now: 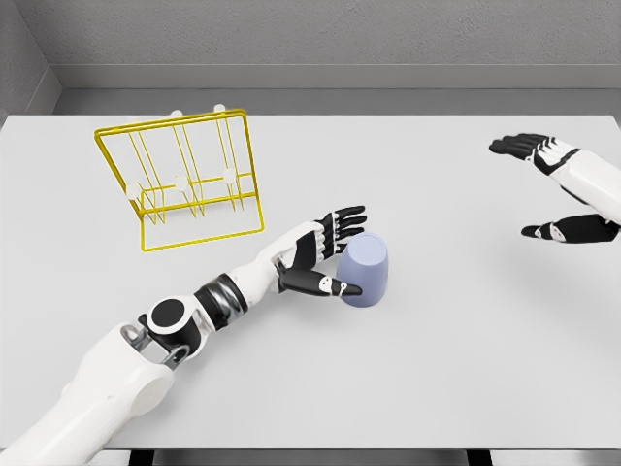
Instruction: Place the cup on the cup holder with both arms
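Cup: pale blue plastic cup (365,273) upside down on the white counter (437,369), right of the yellow wire cup holder (184,180).
Left robot hand (328,254): fingers spread against the cup, not closed.
Right robot hand (558,189): released, apart.

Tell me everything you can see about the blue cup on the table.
The cup is a plain, matte, pale lavender-blue tumbler with no handle showing. It looks tapered, wider toward its lower end, and appears to stand mouth-down, since no opening shows. It sits on the white table, a little right of and nearer than the yellow wire cup holder, apart from it. The left robot hand is against its left side: thumb across the front, fingers spread behind the rim, not closed around it.
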### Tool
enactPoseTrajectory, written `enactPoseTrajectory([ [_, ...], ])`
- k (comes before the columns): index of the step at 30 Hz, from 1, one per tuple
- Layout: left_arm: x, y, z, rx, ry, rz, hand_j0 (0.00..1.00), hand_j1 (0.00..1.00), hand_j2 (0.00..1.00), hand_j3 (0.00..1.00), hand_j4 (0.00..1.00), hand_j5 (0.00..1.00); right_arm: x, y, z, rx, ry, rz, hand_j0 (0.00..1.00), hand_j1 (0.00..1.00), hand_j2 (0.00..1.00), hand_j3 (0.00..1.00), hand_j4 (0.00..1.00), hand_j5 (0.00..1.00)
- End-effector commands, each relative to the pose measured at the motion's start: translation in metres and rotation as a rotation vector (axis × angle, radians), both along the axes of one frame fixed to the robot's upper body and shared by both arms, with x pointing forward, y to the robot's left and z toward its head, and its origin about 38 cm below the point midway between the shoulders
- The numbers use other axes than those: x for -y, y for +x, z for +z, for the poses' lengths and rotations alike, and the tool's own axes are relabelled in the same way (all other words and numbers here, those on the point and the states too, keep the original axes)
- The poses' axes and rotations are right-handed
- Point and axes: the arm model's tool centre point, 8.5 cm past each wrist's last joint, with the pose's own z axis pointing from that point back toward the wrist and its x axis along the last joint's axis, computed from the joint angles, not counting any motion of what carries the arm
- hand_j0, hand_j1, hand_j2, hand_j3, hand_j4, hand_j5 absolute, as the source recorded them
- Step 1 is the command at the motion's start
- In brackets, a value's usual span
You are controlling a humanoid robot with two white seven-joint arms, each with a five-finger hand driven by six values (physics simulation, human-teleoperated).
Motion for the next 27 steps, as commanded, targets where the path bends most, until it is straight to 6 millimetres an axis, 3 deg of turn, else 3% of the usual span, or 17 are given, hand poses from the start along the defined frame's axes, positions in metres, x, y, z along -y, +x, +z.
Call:
enactPoseTrajectory([
  [1,0.011,-0.009,-0.019,0.043,0.121,-0.042,1.0,1.0,1.0,1.0,1.0,1.0,0.001,0.0,0.0,-0.002,0.006,0.0,1.0,1.0,1.0,1.0,1.0,1.0],
  [21,0.02,-0.015,-0.026,0.055,0.136,-0.051,1.0,1.0,1.0,1.0,1.0,1.0,0.0,0.0,0.0,-0.002,0.008,0.0,1.0,1.0,1.0,1.0,1.0,1.0],
  [25,0.02,-0.019,-0.032,0.062,0.161,-0.051,0.91,0.91,0.91,0.91,0.91,0.91,0.0,0.0,0.0,-0.002,0.009,0.0,1.0,1.0,1.0,1.0,1.0,1.0],
  [27,0.023,-0.02,-0.032,0.057,0.151,-0.051,0.78,0.78,0.78,0.78,0.78,0.78,0.0,0.0,0.0,-0.002,0.009,0.0,1.0,1.0,1.0,1.0,1.0,1.0],
])
